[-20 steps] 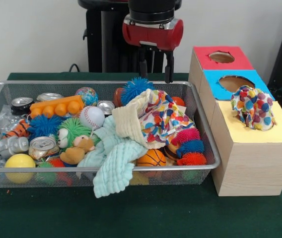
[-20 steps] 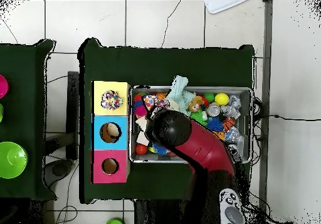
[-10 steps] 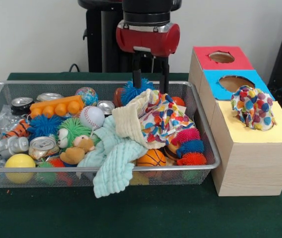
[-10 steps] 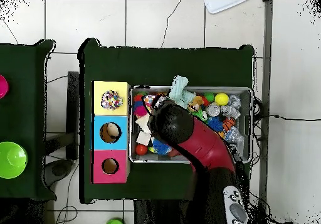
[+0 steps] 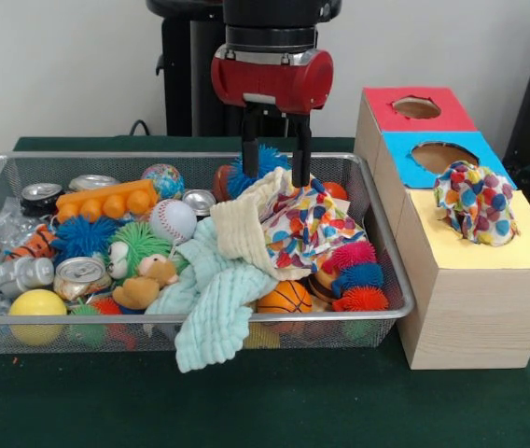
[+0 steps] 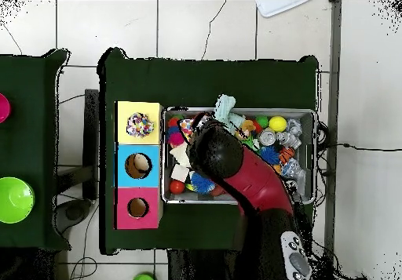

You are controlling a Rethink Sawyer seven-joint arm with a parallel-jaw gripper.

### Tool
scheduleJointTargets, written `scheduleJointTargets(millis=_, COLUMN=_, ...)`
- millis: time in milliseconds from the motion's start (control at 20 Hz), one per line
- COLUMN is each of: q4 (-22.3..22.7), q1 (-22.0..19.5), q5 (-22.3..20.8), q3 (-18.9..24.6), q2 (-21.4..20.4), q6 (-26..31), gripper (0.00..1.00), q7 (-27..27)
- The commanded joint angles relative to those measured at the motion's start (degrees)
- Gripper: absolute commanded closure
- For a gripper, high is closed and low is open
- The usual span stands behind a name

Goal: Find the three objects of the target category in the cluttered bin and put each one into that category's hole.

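Stayed at the same height over the last second and shifted toward the bin's middle: gripper [image 5: 272,177] now above the clutter, fingers apart and empty, one tip in front of the blue spiky ball [image 5: 263,161], the other touching or just above the crest of the polka-dot cloth [image 5: 309,224]. Straddling the top fold where that cloth meets the cream cloth [image 5: 244,229], by the look of it. No closure yet. Target category apparently cloth, judging from the matching polka-dot cloth in the yellow hole [image 5: 475,202], stuffed partway in and bulging above the yellow box [image 5: 526,247]. So one piece delivered, or nearly, and three left in the wire bin [image 5: 200,320]: polka-dot and cream bunched together right of centre, plus a mint-green cloth [image 5: 211,308] draped over the front rim. Blue hole [image 5: 438,154] and red hole [image 5: 416,106] open, nothing sticking out. From overhead, gripper hidden beneath the arm [image 6: 235,171], which covers the bin's box-side half. Likely next: pinch on the fold. Risk of lifting both bunched cloths at once, or dragging the orange mini basketball [image 5: 285,299] or nearby spiky toys along.
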Motion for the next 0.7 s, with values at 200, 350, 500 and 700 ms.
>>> scheduleJointTargets(millis=200, q4=4.4, q1=1.5, q5=3.6, q3=4.1, q2=2.2, q6=-0.5, gripper=0.00, q7=15.9)
scheduleJointTargets(millis=350, q4=4.4, q1=2.1, q5=4.0, q3=3.9, q2=2.8, q6=-1.3, gripper=0.00, q7=16.3)
scheduleJointTargets(millis=500, q4=4.4, q1=1.7, q5=4.2, q3=5.1, q2=4.2, q6=-3.6, gripper=0.00, q7=15.9)
scheduleJointTargets(millis=700, q4=4.8, q1=1.2, q5=4.4, q3=6.4, q2=5.0, q6=-5.3, gripper=0.00, q7=15.8)
